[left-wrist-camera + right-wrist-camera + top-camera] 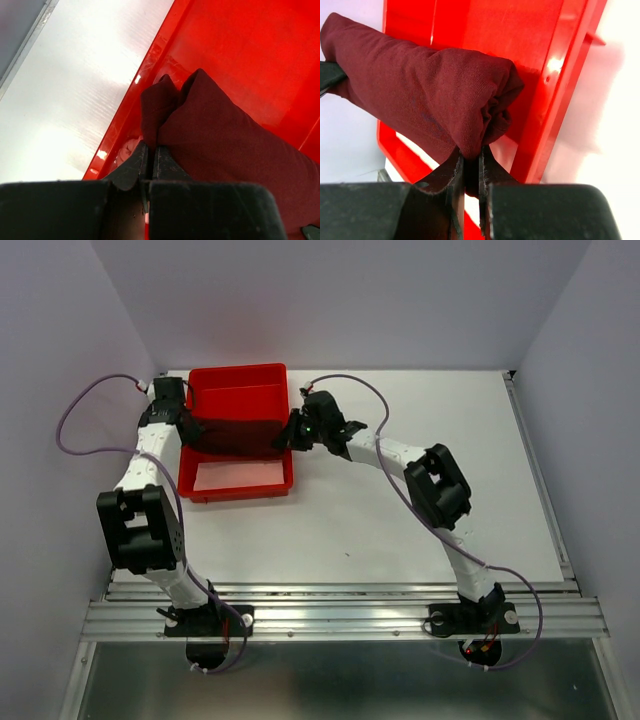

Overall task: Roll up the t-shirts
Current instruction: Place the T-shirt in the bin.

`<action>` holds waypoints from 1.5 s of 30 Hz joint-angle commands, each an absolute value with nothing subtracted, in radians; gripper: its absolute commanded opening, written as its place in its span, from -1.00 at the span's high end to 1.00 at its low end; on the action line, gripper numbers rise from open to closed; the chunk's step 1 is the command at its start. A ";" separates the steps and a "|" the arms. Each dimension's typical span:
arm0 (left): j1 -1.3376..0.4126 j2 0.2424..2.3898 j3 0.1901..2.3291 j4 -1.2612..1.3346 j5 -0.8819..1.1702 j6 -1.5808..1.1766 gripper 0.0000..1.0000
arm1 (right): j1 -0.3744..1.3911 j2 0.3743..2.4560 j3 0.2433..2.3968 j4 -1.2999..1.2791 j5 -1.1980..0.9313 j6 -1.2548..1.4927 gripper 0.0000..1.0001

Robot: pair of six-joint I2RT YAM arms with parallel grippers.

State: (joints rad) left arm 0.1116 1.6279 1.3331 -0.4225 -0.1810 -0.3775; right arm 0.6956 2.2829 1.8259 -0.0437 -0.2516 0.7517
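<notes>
The dark maroon t-shirt (236,434) is rolled into a thick tube and hangs across the red tray (240,487), held at both ends. My left gripper (187,432) is shut on its left end (165,107). My right gripper (284,433) is shut on its right end, where the rolled layers show (490,112). In the right wrist view the roll (410,85) stretches away to the left gripper's finger (330,75). The roll sits above the tray floor (235,55).
The red tray's side wall (555,85) stands just right of the right gripper. The tray's near part (240,476) holds a pale cloth. White table (402,527) lies to the right; grey walls enclose the workspace.
</notes>
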 commanded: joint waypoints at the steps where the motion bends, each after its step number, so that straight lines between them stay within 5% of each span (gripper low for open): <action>1: 0.135 1.644 1.330 -0.313 -0.238 -0.348 1.00 | 0.686 2.298 1.885 -0.069 -0.193 0.707 0.99; 31: 0.135 1.806 1.333 -0.344 -0.285 -0.336 1.00 | 0.686 2.379 1.963 -0.110 -0.160 0.716 0.99; 35: 0.135 1.804 1.350 -0.348 -0.287 -0.334 0.80 | 0.686 2.382 1.965 -0.109 -0.175 0.710 0.78; 38: 0.135 1.809 1.353 -0.347 -0.270 -0.337 0.75 | 0.686 2.379 1.963 -0.109 -0.178 0.706 0.84; 40: 0.135 1.810 1.362 -0.347 -0.264 -0.341 0.97 | 0.686 2.379 1.967 -0.109 -0.176 0.706 0.95; 45: 0.135 1.815 1.388 -0.350 -0.276 -0.345 1.00 | 0.686 2.387 1.983 -0.110 -0.181 0.704 0.99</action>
State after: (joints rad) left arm 0.1150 1.8194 1.3293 -0.3553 -0.2031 -0.3584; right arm 0.6960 2.3707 1.9396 -0.0906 -0.2092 0.7372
